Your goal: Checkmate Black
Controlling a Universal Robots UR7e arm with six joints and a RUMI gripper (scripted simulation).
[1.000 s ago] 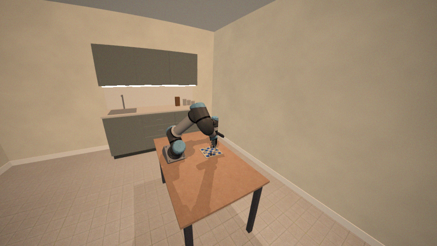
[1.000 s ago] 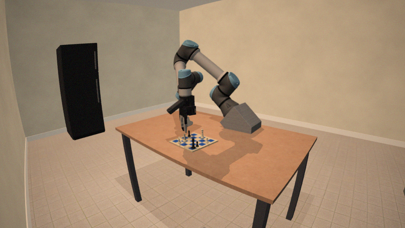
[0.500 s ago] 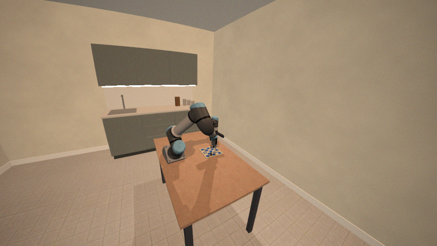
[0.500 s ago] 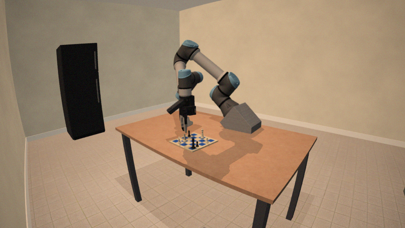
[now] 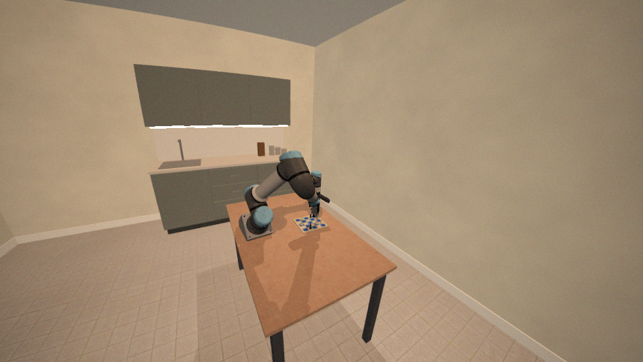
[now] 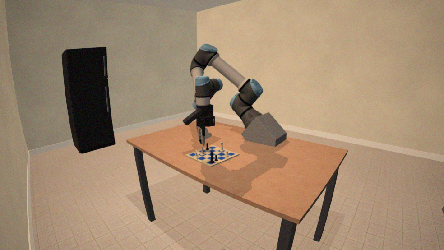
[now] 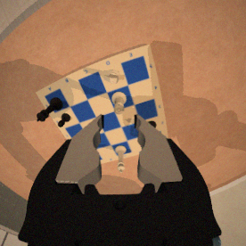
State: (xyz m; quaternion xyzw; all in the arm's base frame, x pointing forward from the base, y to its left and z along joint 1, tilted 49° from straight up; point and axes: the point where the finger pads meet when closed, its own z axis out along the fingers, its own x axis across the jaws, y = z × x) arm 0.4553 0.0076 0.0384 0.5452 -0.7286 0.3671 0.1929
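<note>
Gripper (image 7: 119, 122) hangs above the chessboard (image 7: 138, 71) on the wooden surface (image 6: 279, 173), fingers partly spread, pinching nothing. A white piece (image 7: 119, 157) stands on the near edge square between them, untouched.

A small blue-and-cream chessboard (image 7: 135, 69) lies flat on the table, letters and numbers along its edges. On it stand upright cream pieces: 1 near the middle (image 7: 118, 103), 1 near the lower edge (image 7: 120, 157) (a slim piece), another further back (image 7: 111, 77). 2 black pieces (image 7: 54, 105) (image 7: 64, 118) stand at the left corner.
</note>
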